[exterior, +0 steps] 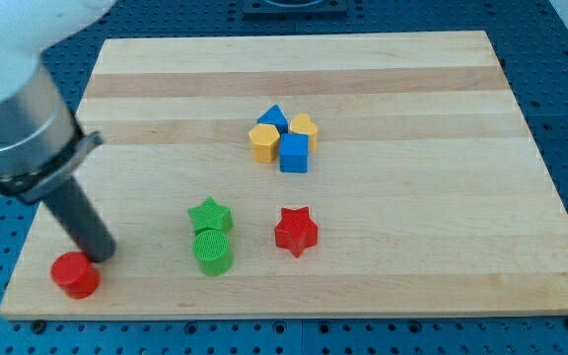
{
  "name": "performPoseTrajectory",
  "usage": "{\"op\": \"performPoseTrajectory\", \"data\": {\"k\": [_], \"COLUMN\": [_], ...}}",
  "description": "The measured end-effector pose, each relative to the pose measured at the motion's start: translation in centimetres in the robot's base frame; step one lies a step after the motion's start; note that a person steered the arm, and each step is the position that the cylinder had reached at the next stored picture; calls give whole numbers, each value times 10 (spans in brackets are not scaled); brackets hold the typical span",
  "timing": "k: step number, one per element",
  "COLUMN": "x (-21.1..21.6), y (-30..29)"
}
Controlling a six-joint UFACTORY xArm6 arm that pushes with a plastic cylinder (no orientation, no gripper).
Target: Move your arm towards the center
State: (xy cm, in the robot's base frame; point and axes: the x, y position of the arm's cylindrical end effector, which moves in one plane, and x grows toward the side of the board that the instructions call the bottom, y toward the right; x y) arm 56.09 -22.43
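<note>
My tip (pixel 104 253), a bare rod with no jaws, sits just beside the red cylinder (pixel 75 275) at the bench's (pixel 412 266) bottom-left; heading centreward could knock the green star (pixel 210 214)

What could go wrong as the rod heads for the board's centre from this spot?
1. My tip sits right beside the red cylinder near the board's bottom-left corner; a sloppy start could nudge it off the edge.
2. The green star and green cylinder lie roughly along the way; a low path might shove them.
</note>
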Motion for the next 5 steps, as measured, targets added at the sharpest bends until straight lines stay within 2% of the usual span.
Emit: {"op": "performPoseTrajectory", "data": {"k": [1, 2, 3, 5], "x": [-5, -49, -79, -97], "y": [-6, -2, 26, 148]}}
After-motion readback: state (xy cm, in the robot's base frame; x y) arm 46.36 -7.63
